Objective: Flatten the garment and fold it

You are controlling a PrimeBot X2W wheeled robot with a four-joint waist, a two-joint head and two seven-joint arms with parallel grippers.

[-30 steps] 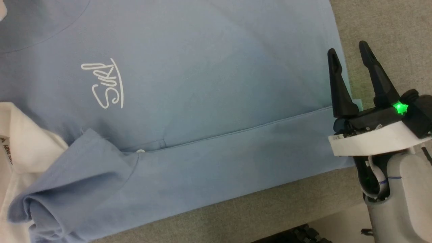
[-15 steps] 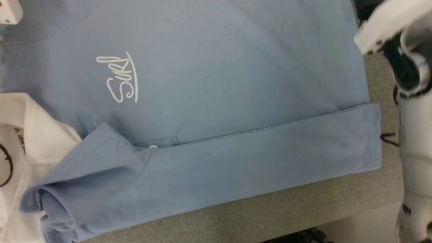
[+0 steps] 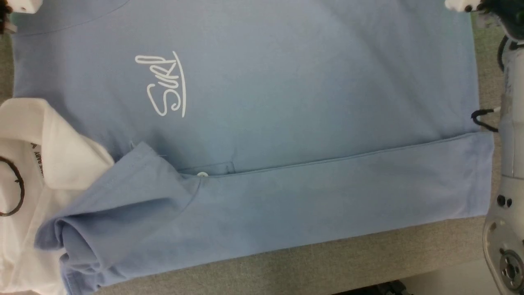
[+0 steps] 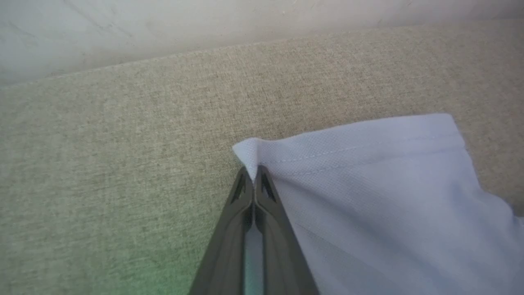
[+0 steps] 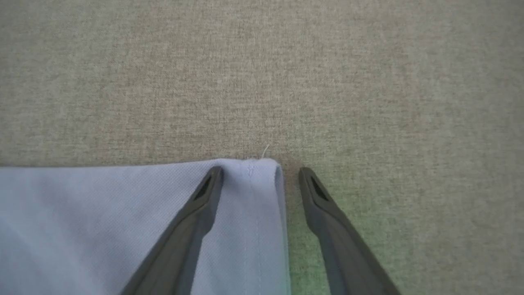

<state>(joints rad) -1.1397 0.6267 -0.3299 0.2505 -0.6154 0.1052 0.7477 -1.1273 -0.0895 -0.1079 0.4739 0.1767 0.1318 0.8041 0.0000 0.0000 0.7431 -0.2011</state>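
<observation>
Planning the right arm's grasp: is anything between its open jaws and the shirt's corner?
Nothing visible. The right gripper hangs with jaws open astride a corner of the garment, one over cloth, the other over the grey surface.

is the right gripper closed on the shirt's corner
No, the right gripper is open, jaws apart, with the hemmed corner of the polo shirt between them.

Garment (image 3: 286,123) crowds the grey surface (image 3: 327,262)
Open room runs along the head view's lower edge; a pale forearm (image 3: 509,164) lines its right edge.
</observation>
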